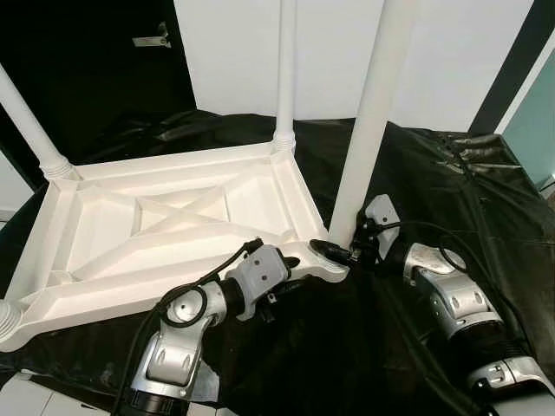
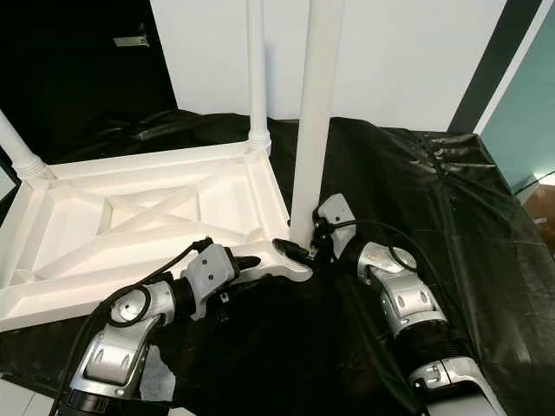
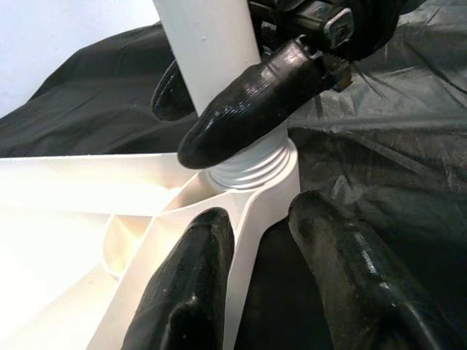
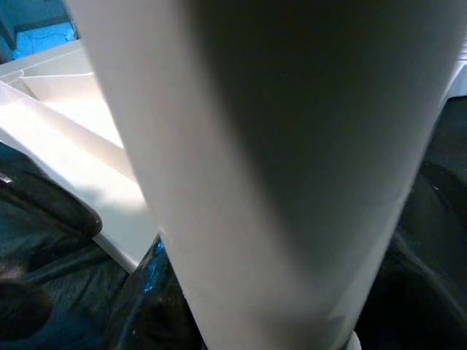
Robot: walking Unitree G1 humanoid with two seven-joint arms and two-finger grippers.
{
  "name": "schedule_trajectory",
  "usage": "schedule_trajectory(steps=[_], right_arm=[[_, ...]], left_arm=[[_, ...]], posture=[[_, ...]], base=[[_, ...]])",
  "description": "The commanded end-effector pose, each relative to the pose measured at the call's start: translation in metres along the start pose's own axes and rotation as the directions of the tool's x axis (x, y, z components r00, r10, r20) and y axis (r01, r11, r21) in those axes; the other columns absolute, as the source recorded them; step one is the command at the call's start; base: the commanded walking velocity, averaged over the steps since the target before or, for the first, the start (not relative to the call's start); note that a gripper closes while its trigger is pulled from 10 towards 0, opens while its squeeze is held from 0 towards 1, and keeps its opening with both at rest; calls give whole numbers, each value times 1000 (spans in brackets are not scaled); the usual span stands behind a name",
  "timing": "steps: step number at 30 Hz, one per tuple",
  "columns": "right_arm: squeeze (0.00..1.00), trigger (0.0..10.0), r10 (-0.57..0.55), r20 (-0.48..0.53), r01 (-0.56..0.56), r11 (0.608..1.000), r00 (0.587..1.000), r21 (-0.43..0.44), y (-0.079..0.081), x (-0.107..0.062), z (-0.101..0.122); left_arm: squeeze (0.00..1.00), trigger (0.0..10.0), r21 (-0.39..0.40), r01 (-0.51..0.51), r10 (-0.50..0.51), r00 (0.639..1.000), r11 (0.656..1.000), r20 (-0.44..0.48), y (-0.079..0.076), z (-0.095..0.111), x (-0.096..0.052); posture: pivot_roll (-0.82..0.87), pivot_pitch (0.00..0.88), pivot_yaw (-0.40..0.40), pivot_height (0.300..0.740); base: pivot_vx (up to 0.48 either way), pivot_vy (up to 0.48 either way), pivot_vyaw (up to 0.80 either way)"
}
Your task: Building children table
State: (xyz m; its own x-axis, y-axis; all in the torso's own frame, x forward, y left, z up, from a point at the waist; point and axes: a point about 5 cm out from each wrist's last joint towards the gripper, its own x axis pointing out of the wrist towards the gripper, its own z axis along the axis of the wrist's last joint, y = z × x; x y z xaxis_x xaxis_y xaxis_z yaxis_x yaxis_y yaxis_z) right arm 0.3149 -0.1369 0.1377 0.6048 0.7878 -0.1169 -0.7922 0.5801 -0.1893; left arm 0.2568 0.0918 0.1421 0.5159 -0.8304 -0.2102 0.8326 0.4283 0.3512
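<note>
The white table top point(image 1: 165, 221) lies upside down on the black cloth. Three of its legs stand up: one at the far left point(image 1: 30, 130), one at the back point(image 1: 286, 69), and a near right leg point(image 1: 373, 121) at the front corner. My right gripper point(image 1: 341, 251) is shut on the base of that near right leg, one finger point(image 3: 248, 102) in front of it and one behind. My left gripper point(image 1: 293, 263) is open at the same corner. Its two fingers point(image 3: 190, 292) straddle the table top's rim point(image 3: 252, 211) just below the leg's ribbed collar.
The black cloth point(image 1: 451, 191) covers the whole work surface and wrinkles towards the right. A white wall point(image 1: 347, 43) rises behind, with a dark door point(image 1: 87, 61) at the back left. A fourth leg stub point(image 1: 7, 319) shows at the near left corner.
</note>
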Motion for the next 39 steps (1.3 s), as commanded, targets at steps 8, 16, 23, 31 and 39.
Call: schedule_trajectory(steps=[8, 16, 23, 31, 39], right_arm=[[0, 10000, -66, -7, 66, 997, 998, 35, 12, 1, -8], [0, 10000, -348, -5, 347, 934, 938, 91, 21, 1, -14], [0, 10000, -526, -11, 523, 842, 850, 132, 23, 1, -13], [0, 10000, -683, -40, 679, 716, 729, 163, 27, 1, -13], [0, 10000, -681, -6, 670, 719, 732, 182, 44, 4, -4]], left_arm=[[0, 10000, 8, -136, 136, 991, 991, -1, 4, -1, -2], [0, 10000, 9, -172, 172, 985, 985, -2, 9, -3, -3], [0, 10000, 13, -187, 187, 982, 982, 4, 12, -3, -1], [0, 10000, 16, -211, 210, 977, 977, 17, 20, -3, 4], [0, 10000, 9, -193, 193, 981, 981, 18, 18, -3, 3]], posture=[[14, 0, -18, 740], [28, 0, -37, 740], [22, 0, -40, 740], [4, 0, -38, 740], [-23, 0, -11, 740]], base=[[0, 0, 0], [0, 0, 0], [0, 0, 0], [0, 0, 0], [0, 0, 0]])
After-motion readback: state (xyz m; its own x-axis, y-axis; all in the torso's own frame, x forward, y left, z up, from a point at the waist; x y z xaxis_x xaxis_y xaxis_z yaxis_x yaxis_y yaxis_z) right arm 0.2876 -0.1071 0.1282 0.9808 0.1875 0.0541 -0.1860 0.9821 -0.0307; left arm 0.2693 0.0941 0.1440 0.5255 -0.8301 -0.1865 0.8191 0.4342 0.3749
